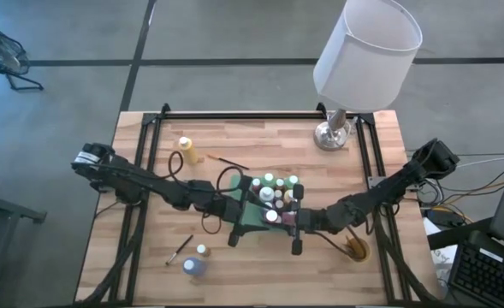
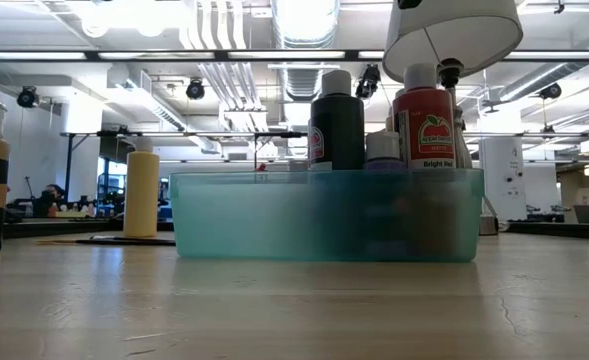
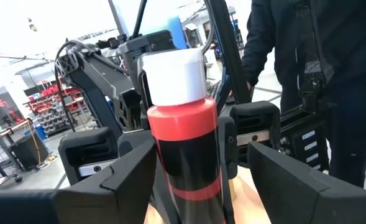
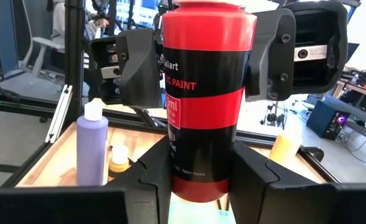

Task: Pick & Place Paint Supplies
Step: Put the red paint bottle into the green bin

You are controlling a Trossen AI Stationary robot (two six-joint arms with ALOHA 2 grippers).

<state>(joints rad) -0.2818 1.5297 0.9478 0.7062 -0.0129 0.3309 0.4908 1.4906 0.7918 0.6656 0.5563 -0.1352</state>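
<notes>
A red paint bottle (image 4: pixel 202 93) with a black label and a white cap (image 3: pixel 173 74) stands upright in the air over the near edge of the green bin (image 1: pixel 253 218). My right gripper (image 4: pixel 198 180) is shut on it. My left gripper (image 3: pixel 189 186) is open, with one finger on either side of the same bottle; whether they touch it I cannot tell. In the bin (image 2: pixel 324 215) stand several more bottles, among them a black one (image 2: pixel 336 125) and a red one (image 2: pixel 424 125). Neither gripper shows in the low view. My right gripper pinches the red bottle's lower body (image 4: pixel 183 168) between its two fingers (image 4: pixel 151 180). It comes in level from the table's right side. The bottle stands upright in the hold, cap up, its base clear of the bin below.
A yellow bottle (image 1: pixel 186 150) and a brush (image 1: pixel 226 161) lie far left of the bin. Another brush (image 1: pixel 179 250) and a bluish bottle (image 1: pixel 194 265) lie near left. A tan cup (image 1: pixel 357 249) is near right, a lamp (image 1: pixel 331 135) far right. A person (image 3: pixel 307 74) stands beyond the table.
</notes>
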